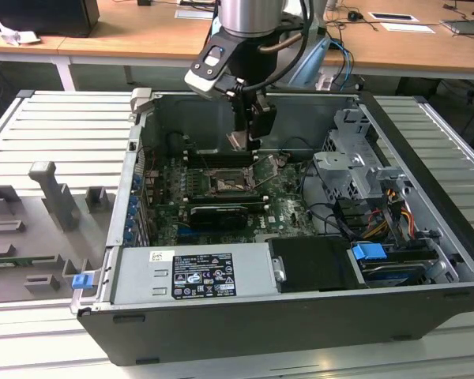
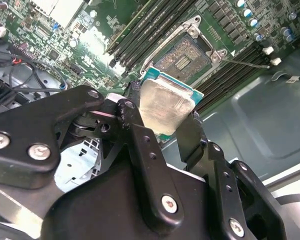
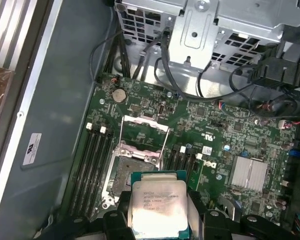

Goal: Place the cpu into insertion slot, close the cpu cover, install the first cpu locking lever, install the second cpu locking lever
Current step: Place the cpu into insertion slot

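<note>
- My claw [image 2: 164,107] is closed down to the width of the cpu [image 2: 167,100]. One black finger [image 2: 137,130] presses on each of two opposite edges.
- The cpu hangs in my grip in the air. Its pale metal top faces both wrist cameras, and a teal border shows around that top.
- Just past the chip lies the insertion slot [image 3: 132,172], dark and bare inside its silvery rim. The chip is not touching it.
- The cpu cover [image 3: 144,131] stands swung open on the side of the slot away from me. The green circuit board [image 3: 215,130] shows through its cut-out.
- Long black memory slots [image 3: 92,165] run along both sides of the slot.
- Farther out on the board sits a silvery finned heatsink [image 3: 247,175].
- Beyond the board is a perforated metal drive cage [image 3: 200,30] with black cables trailing from it.
- In the exterior view my claw [image 1: 249,140] hangs inside the open computer case [image 1: 261,332], above the slot [image 1: 225,187].
- A wooden desk [image 1: 142,35] stands behind the case.
</note>
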Robot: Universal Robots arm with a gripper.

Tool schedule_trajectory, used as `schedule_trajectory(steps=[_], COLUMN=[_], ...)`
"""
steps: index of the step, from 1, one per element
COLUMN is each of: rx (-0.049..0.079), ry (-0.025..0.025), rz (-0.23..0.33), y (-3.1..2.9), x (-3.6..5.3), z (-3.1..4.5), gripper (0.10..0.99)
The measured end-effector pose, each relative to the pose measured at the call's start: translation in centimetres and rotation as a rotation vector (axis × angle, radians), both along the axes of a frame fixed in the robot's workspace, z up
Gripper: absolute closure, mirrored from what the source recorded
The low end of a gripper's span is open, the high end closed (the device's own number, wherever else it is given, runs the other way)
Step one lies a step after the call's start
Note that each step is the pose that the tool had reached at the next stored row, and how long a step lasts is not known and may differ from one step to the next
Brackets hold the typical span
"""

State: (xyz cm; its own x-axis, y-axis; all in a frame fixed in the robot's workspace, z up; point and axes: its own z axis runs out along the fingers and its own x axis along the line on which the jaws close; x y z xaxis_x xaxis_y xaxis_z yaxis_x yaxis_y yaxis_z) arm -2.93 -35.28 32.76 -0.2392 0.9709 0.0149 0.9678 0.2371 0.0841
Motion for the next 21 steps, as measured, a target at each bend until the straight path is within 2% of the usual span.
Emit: schedule_trajectory(steps=[4,11,16,21], rx=[0.000,0.000,0.000,-0.001], ry=[-0.0001,0.0000,0.0000,-0.0001], rz=[-0.039,-0.169,-0.197,-0.200], y=[0.00,0.00,0.00,0.00], x=[0.00,0.00,-0.01,-0.02], z=[-0.06,-0.45,-0.66,-1.27], gripper=[0.557,0.557,0.557,0.557])
